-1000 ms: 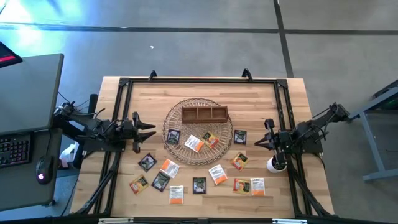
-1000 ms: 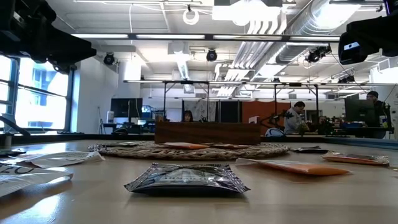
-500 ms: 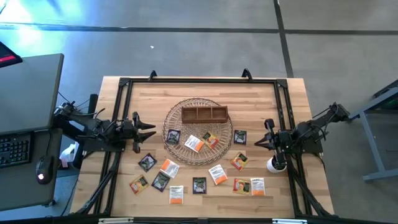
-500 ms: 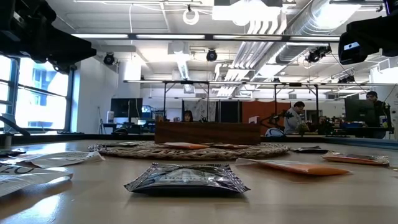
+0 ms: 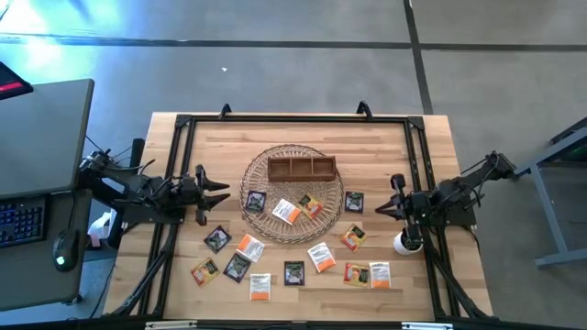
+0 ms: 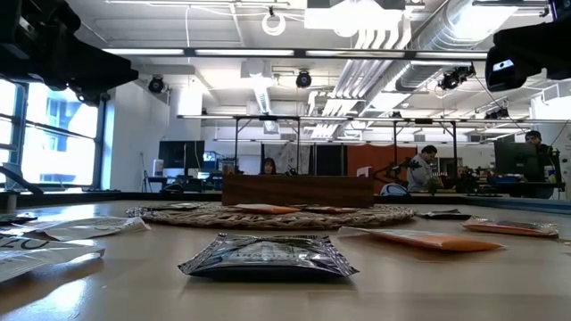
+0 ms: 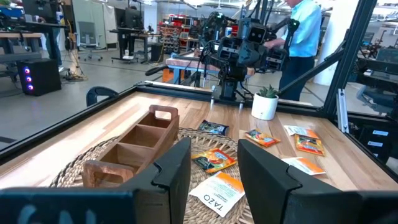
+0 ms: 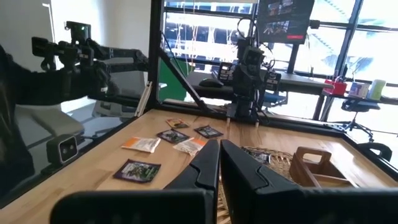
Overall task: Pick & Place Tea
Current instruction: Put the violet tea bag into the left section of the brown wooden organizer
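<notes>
about a dozen sachets (image 5: pixel 320 257) lay scattered on the table (image 5: pixel 385 142), three on the basket (image 5: pixel 292 158) beside the tray (image 5: pixel 301 169). left gripper (image 5: pixel 220 191) hovered left of the basket, fingers spread. right gripper (image 5: pixel 382 208) hovered at the right side, fingers nearly pressed together, empty.
</notes>
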Robot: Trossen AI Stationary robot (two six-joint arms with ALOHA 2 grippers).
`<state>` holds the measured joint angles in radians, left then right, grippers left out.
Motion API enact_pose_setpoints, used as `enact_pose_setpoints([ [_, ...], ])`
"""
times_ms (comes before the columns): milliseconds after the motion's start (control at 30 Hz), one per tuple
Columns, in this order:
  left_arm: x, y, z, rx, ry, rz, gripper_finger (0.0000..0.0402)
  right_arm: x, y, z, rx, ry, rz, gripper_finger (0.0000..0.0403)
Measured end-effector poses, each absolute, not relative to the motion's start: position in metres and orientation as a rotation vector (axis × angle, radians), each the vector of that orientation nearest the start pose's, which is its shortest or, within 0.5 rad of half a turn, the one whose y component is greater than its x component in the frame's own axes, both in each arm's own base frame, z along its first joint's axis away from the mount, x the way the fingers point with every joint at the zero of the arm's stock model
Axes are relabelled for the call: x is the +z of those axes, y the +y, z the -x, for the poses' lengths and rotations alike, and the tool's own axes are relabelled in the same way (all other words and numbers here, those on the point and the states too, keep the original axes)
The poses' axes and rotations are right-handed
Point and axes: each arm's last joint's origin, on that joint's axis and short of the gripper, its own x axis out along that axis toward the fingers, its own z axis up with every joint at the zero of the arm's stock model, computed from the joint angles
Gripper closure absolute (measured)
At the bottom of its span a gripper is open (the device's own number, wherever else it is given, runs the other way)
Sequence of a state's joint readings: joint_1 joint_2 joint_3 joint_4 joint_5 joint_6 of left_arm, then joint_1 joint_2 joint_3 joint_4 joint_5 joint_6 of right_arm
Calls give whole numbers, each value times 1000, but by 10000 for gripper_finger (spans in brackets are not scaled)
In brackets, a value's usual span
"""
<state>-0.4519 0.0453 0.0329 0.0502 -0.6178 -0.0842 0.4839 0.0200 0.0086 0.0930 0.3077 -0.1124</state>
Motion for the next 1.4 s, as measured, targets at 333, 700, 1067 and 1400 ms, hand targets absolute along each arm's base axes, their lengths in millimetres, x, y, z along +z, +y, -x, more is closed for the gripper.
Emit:
enact_pose_setpoints([
  [333,176,-26,-91,164,-40,103,271,177,37,-89,159,-136,239,391],
  [700,176,-26,-91,166,-45,107,271,186,34,-88,67,-206,206,391],
  [1067,177,-26,-91,161,-48,112,271,191,28,-87,-159,-204,297,391],
  [1400,182,-23,-90,248,-123,336,271,196,23,-86,-229,-247,269,387],
])
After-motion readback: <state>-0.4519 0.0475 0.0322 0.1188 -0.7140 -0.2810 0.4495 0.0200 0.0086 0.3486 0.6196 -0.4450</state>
